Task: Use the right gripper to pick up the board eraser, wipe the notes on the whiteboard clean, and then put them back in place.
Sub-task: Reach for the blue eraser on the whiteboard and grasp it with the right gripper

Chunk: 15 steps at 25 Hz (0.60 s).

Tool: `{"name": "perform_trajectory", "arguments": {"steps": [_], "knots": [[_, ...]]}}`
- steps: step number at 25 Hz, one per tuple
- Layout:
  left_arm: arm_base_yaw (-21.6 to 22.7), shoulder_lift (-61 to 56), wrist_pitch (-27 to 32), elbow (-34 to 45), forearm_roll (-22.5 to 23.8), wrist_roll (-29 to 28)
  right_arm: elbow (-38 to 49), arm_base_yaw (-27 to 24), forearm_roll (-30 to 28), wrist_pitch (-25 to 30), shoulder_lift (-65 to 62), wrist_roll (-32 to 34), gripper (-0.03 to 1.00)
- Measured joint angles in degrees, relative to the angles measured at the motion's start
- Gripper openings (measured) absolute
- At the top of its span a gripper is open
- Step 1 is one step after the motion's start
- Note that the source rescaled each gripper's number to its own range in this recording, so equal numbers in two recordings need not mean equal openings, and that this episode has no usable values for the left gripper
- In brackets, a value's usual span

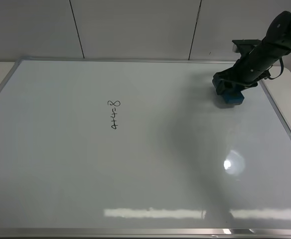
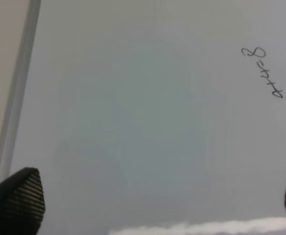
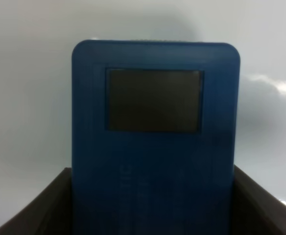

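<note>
The whiteboard (image 1: 150, 174) lies flat and fills the exterior high view. The handwritten notes "4+4=8" (image 1: 114, 114) sit left of its middle; they also show in the left wrist view (image 2: 262, 72). The blue board eraser (image 1: 231, 96) is at the board's far right. My right gripper (image 1: 227, 85) is shut on it; the right wrist view shows the eraser (image 3: 155, 98) with its dark panel between the two fingers (image 3: 35, 208). I cannot tell whether it rests on the board or hangs just above it. My left gripper (image 2: 153, 200) is open and empty over bare board.
The board's metal frame (image 1: 285, 124) runs along the right edge, close to the eraser, and along the left edge in the left wrist view (image 2: 15, 107). A white wall stands behind the board. A lamp glare (image 1: 233, 163) lies on the board's lower right.
</note>
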Motion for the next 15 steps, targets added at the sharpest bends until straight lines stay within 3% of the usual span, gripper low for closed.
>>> {"name": "perform_trajectory", "arguments": {"steps": [15], "knots": [[0.0, 0.0, 0.0, 0.0, 0.0, 0.0, 0.0, 0.0, 0.1, 0.8, 0.0, 0.0, 0.01]]}}
